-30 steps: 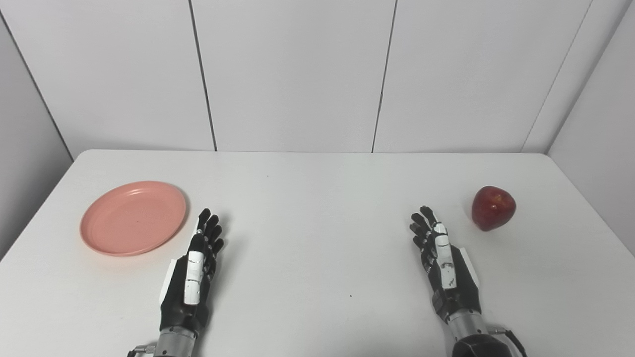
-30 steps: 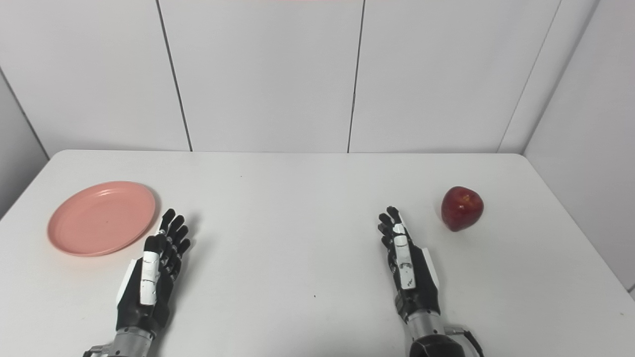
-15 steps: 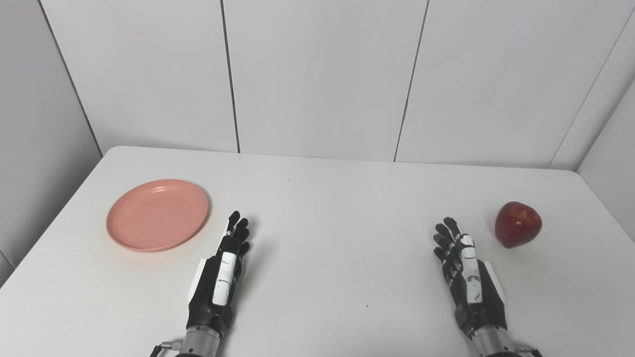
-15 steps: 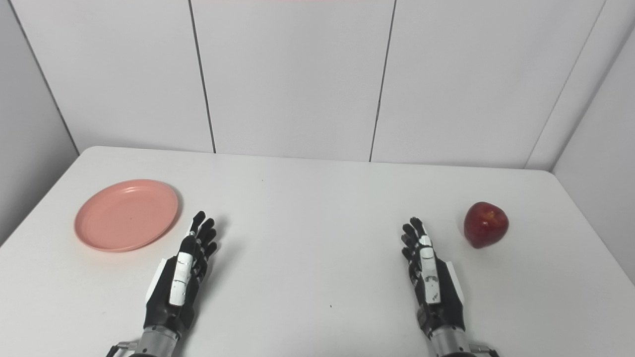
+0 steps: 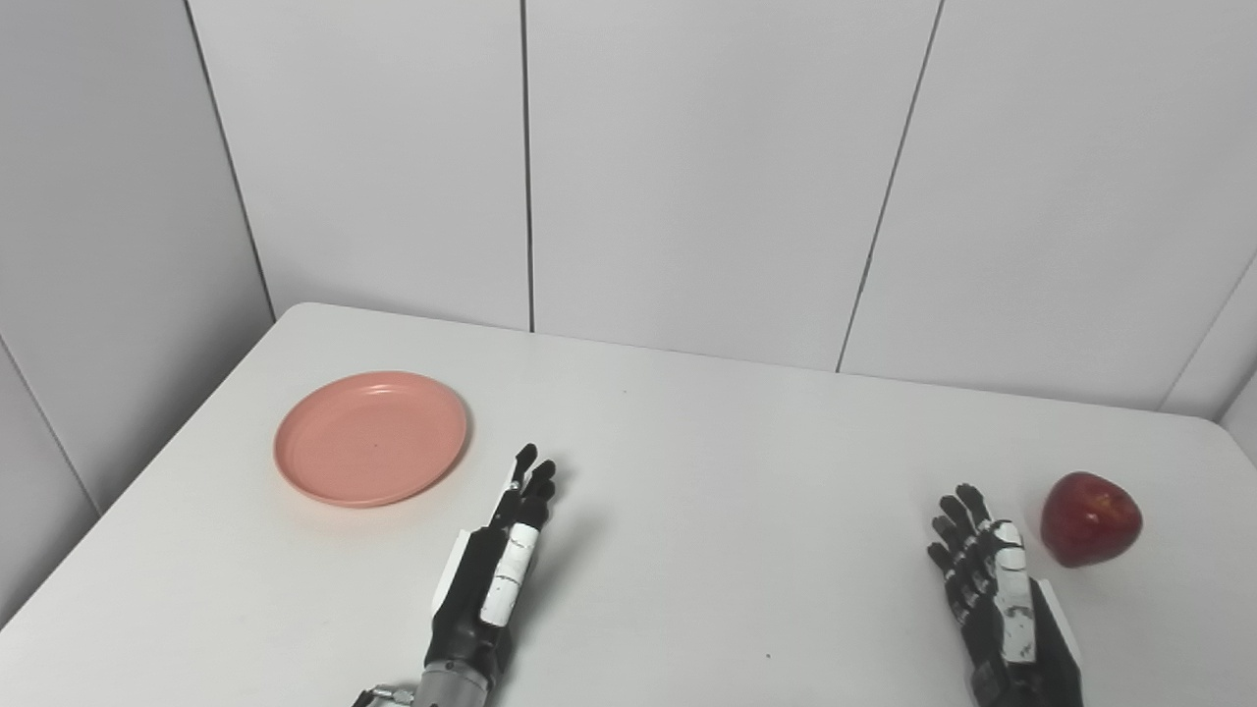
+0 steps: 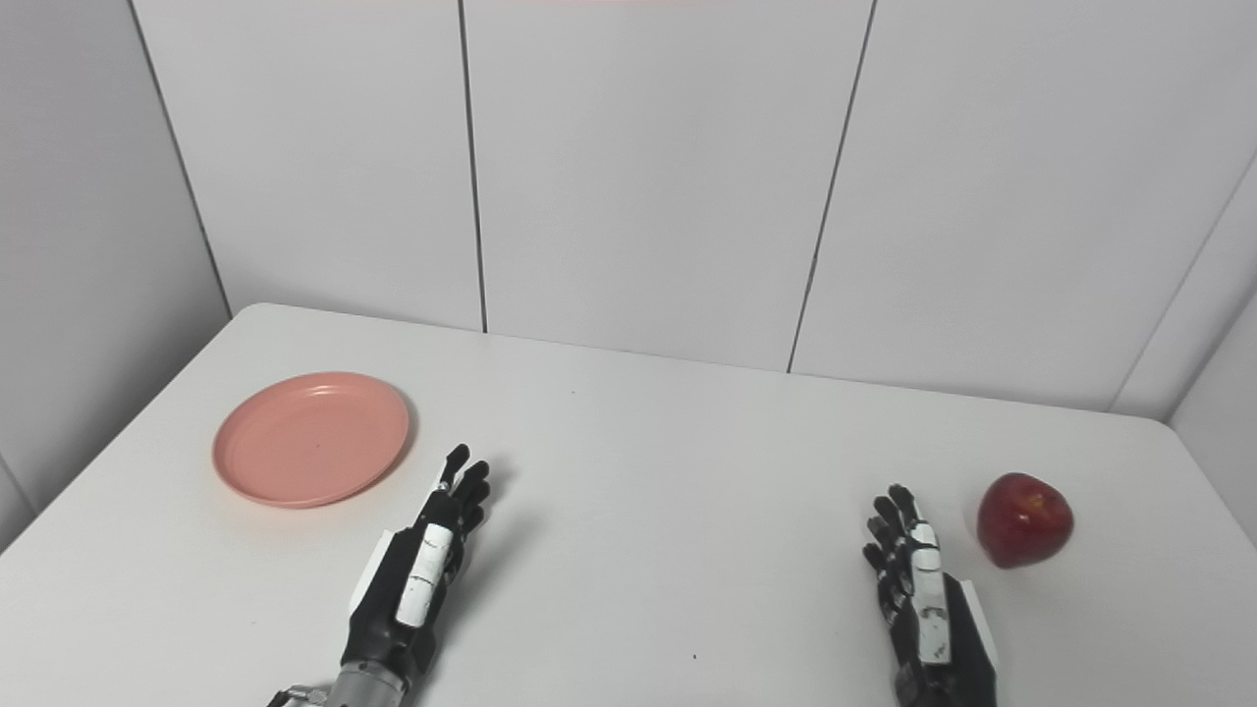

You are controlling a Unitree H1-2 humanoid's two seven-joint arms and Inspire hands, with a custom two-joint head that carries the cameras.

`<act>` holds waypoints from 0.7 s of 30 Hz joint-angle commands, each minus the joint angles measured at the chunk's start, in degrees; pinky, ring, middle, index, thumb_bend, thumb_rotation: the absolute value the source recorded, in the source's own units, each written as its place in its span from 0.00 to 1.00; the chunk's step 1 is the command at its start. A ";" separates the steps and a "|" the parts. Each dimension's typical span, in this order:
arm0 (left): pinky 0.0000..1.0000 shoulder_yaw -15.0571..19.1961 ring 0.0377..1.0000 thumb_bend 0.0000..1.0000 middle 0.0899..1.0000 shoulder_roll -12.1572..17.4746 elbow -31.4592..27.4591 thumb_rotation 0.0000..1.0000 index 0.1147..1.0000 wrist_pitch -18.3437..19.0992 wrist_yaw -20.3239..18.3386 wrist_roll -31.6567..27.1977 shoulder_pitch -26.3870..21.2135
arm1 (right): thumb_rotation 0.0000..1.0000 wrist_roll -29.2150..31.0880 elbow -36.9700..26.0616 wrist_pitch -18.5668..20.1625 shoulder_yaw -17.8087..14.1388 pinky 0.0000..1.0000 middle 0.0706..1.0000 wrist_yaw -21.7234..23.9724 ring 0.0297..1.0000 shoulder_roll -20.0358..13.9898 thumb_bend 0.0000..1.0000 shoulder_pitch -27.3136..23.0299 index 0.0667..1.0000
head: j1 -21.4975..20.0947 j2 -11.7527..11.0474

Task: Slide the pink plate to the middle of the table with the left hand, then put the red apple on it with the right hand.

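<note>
Pink plate (image 5: 371, 437) untouched, red apple (image 5: 1090, 517) apart

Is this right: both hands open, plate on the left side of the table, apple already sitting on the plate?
Not quite. The red apple is not on the pink plate; it sits on the table at the far right, beside the right hand, as the right eye view shows. The left hand and right hand are open, and the plate is on the left.

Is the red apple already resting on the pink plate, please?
No, the red apple sits on the table's right side, far from the pink plate at left.
</note>
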 commanded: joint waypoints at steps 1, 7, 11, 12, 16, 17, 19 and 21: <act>1.00 -0.36 0.98 0.82 0.97 -0.61 1.84 0.93 1.00 -1.97 0.76 0.62 2.69 | 1.00 0.26 3.23 -2.36 -0.52 1.00 0.97 0.80 0.99 -0.32 0.84 1.64 0.98 | 0.09 -0.06; 1.00 -1.20 0.97 0.80 0.96 -0.70 2.99 0.95 1.00 -2.76 1.70 1.50 2.16 | 1.00 0.85 4.67 -2.97 -0.98 1.00 0.98 1.57 0.99 -0.70 0.83 1.16 0.99 | 2.68 -1.08; 1.00 -1.76 0.97 0.80 0.96 -0.98 3.54 0.95 1.00 -3.17 2.16 2.28 1.92 | 1.00 1.16 5.29 -2.99 -1.41 1.00 0.99 2.25 1.00 -1.09 0.83 0.89 1.00 | 3.99 -1.02; 1.00 -1.90 0.97 0.79 0.96 -1.06 3.53 0.95 1.00 -3.12 2.26 2.43 1.90 | 1.00 1.21 5.37 -3.02 -1.47 1.00 0.99 2.37 1.00 -1.19 0.82 0.85 1.00 | 4.10 -1.00; 1.00 -2.37 0.97 0.77 0.96 -1.58 3.70 0.95 1.00 -3.06 2.84 2.64 1.82 | 1.00 1.65 5.27 -2.37 -1.65 1.00 1.00 2.75 1.00 -1.71 0.81 0.86 1.00 | 5.05 -1.29; 1.00 -2.51 0.97 0.76 0.96 -1.66 3.73 0.95 1.00 -3.14 2.89 2.56 1.80 | 1.00 1.60 5.37 -2.44 -1.67 1.00 1.00 2.76 1.00 -1.81 0.81 0.85 1.00 | 5.23 -1.33; 1.00 -2.81 0.97 0.75 0.96 -1.80 3.63 0.95 1.00 -3.10 3.04 2.59 1.77 | 1.00 1.52 5.59 -2.65 -1.74 1.00 0.99 2.86 1.00 -1.99 0.81 0.78 1.00 | 5.63 -1.31; 1.00 -3.08 0.97 0.75 0.96 -1.85 3.50 0.96 1.00 -3.06 3.25 2.85 1.75 | 1.00 1.35 5.64 -2.64 -1.80 1.00 0.99 2.89 1.00 -2.12 0.82 0.74 1.00 | 5.95 -1.10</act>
